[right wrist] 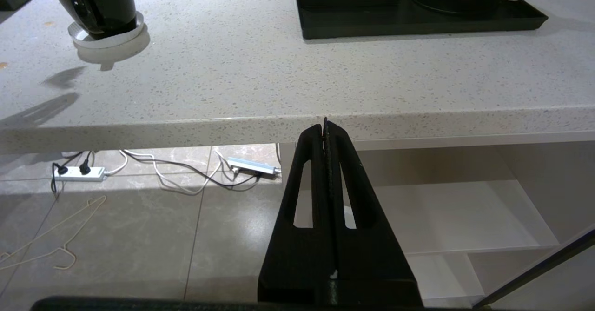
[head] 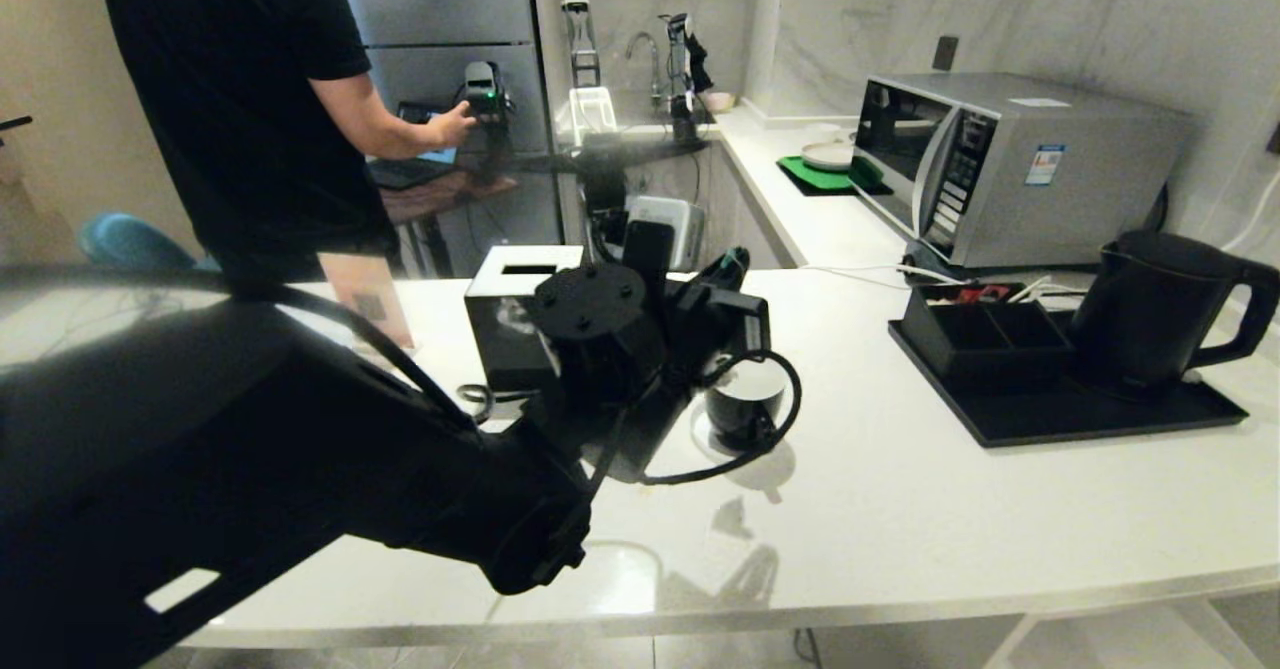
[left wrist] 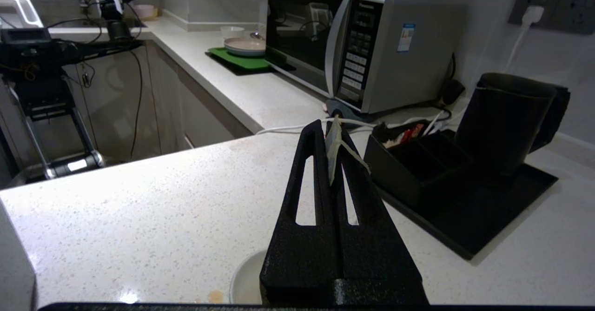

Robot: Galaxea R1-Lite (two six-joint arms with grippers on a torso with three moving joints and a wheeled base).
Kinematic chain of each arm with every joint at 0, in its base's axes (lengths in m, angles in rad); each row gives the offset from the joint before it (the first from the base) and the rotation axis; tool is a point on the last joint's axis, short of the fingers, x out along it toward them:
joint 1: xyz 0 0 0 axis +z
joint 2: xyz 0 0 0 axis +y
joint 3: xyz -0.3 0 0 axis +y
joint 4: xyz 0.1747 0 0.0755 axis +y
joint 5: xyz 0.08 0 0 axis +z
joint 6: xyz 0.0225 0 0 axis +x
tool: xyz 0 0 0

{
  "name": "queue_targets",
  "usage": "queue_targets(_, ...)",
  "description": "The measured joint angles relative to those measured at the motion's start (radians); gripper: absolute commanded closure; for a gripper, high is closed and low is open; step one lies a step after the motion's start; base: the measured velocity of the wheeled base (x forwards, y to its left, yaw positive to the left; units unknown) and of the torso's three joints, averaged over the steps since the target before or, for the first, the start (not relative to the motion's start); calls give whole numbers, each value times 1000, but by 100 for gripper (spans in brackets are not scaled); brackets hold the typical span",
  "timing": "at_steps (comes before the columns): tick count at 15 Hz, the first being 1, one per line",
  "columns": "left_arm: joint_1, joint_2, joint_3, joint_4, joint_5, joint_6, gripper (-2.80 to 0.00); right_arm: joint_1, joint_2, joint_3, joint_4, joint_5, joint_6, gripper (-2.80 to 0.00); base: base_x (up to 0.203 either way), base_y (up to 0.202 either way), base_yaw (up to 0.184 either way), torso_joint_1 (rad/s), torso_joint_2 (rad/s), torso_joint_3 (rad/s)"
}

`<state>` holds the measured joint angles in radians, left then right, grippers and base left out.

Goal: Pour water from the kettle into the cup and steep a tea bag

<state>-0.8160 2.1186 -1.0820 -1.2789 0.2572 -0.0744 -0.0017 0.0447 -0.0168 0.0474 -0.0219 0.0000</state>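
Pinching a tea bag (left wrist: 335,149) between pressed-together fingers, left gripper (left wrist: 328,129) hangs above the cup (head: 745,404) on white speckled counter (head: 900,509). Kettle (head: 1160,309) on black tray (head: 1060,414), near microwave (head: 1000,164). Right gripper (right wrist: 325,127) closed, empty, below the counter edge.

Counter (head: 900,509) — cup (head: 745,404), tray (head: 1080,409)

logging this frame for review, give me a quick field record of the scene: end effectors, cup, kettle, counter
left end effector: shut on a pale tea bag, above the cup
right end effector: shut, empty, parked below the counter edge
cup: small glossy black mug on a round white coaster
kettle: tall matte-black electric kettle on a flat black tray, untouched
counter: white speckled stone counter
person: standing at the far left in a black shirt
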Motion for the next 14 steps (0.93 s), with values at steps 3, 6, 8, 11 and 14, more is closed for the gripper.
queue_targets(3,3,5,-59,55,-1,1,0,0,0,0,0,0,0,0,0,0,0,0,0,0)
queue_targets(6,11,12,-123,125,-6,3,0,0,-2,0,0,0,0,0,0,0,0,0,0,0)
queue_targets(8,18,23,-172,155,-7,3,0,0,-5,0,0,0,0,0,0,0,0,0,0,0)
queue_targets(11,39,44,-219,173,-8,3,0,0,-6,0,0,1,0,0,0,0,0,0,0,0)
queue_targets(14,56,59,-232,192,-11,1,0,0,-7,0,0,1,0,0,0,0,0,0,0,0)
